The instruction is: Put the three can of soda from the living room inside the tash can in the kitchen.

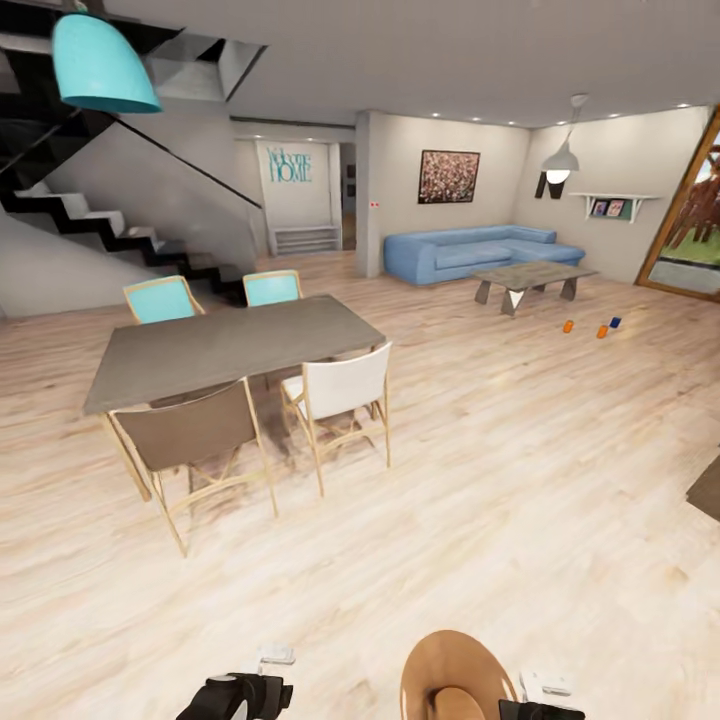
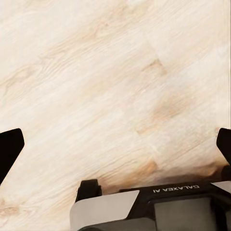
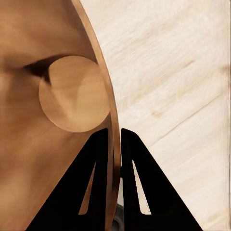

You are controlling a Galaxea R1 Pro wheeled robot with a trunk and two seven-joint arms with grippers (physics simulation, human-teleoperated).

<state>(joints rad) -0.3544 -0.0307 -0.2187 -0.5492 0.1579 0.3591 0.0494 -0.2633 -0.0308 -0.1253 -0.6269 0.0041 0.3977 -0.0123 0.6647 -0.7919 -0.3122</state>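
Trash can (image 3: 48,144) rim pinched by right gripper (image 3: 114,139), left gripper (image 2: 115,144) spread wide over bare floor (image 2: 96,72)

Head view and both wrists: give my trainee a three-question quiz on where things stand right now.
1. True or false: the right gripper is clamped on the trash can rim.
2. How many soda cans lie on the floor near the coffee table?
3. The left gripper is: A) holding a can, B) open and empty, C) gripping a chair.

Key: 1 true; 2 three, two orange and one blue; 3 B.
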